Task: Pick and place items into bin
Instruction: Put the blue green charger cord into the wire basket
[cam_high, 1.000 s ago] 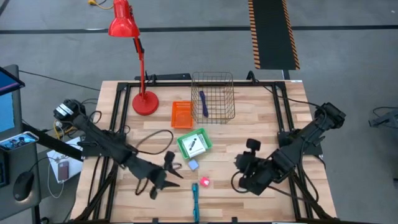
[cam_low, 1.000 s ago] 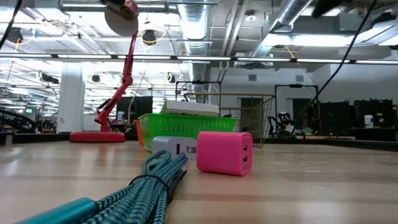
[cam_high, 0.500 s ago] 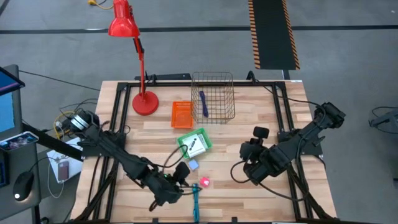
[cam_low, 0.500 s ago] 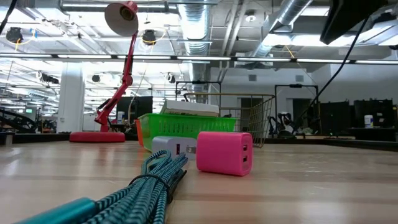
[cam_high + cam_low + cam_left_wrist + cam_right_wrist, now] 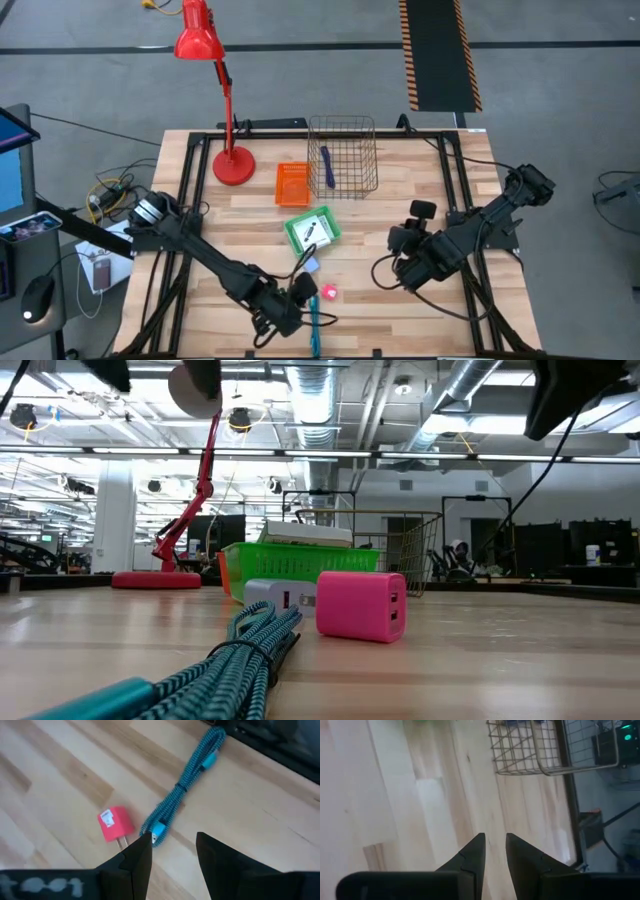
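A: Wooden surface point(image 5: 400, 205) first. What stands on it?

B: Largest, the red desk lamp point(image 5: 222, 90) at the far left corner. Next, the wire basket point(image 5: 343, 155) at the far edge with a purple bundled cable inside. Just beside it an orange tray point(image 5: 292, 184). Nearer the middle, a green tray point(image 5: 312, 230) holding a white card pack with dark print point(image 5: 312, 232).

A: And the loose pieces?

B: A teal braided cable point(image 5: 185, 785), coiled, at the near edge. A pink charger block point(image 5: 115, 823) just beside one end of it, prongs toward the camera in the left wrist view. A pale lavender block point(image 5: 310, 265) between the pink one and the green tray (in the low view it sits behind the pink one).

A: Left tool?

B: Left tool point(image 5: 172, 851) hangs low by the cable's far end, fingers parted a little, nothing between them.

A: Right?

B: Right tool point(image 5: 495, 852) is well apart on the right side, above bare wood, fingers nearly together with a narrow gap, empty.
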Available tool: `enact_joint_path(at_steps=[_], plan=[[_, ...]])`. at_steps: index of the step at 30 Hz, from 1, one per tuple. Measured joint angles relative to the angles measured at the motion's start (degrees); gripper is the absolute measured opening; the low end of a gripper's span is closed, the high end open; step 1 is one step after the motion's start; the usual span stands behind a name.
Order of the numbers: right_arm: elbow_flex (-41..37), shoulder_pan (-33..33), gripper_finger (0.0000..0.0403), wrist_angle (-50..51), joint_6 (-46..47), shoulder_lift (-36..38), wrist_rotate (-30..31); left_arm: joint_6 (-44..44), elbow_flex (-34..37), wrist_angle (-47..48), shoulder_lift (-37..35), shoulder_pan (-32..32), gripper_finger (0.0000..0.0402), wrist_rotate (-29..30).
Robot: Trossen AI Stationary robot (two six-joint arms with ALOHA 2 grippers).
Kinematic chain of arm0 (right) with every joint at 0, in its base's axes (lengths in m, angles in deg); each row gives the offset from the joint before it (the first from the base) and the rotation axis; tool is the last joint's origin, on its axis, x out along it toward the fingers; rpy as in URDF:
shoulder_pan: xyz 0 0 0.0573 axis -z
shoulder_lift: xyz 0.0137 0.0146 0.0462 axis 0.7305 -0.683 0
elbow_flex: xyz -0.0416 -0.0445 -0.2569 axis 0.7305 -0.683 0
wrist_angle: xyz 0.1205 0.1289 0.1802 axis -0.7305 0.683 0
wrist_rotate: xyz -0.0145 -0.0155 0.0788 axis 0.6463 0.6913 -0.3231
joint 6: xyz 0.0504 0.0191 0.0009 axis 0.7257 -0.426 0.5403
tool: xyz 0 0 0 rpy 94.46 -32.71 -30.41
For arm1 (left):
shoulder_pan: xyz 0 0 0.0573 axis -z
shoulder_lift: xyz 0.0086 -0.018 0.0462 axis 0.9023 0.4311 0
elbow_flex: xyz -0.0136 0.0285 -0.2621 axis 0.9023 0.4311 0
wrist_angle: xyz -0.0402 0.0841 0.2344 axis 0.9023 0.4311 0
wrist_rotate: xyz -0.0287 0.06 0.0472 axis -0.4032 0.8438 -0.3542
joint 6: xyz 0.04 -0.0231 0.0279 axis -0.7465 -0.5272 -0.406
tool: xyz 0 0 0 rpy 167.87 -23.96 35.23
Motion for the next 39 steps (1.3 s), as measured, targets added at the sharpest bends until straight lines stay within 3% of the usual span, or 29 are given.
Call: enact_joint_path(at_steps=[12, 21, 25, 32, 39], plan=[[0.0, 0.0, 0.0069, 3.5, 1.1, 0.0, -0.7, -5.9, -0.4, -3.1, 0.7, -2.6, 0.0144, -1.5], [0.0, 0.0, 0.0069, 3.2, 4.9, 0.0, -5.7, -5.8, -0.4, -6.7, 0.6, -2.4, 0.0144, 7.1], [0.0, 0.0, 0.0069, 3.2, 5.0, 0.0, -7.2, -5.8, -0.2, -4.7, 0.6, -2.4, 0.0144, 6.4], [0.0, 0.0, 0.0069, 3.2, 4.9, 0.0, -7.7, -6.2, -0.2, -2.7, 0.6, -2.1, 0.0144, -1.0], [0.0, 0.0, 0.0069, 3.2, 4.4, 0.0, -7.7, -7.2, -0.2, -5.7, 1.6, -2.2, 0.0144, -1.2]])
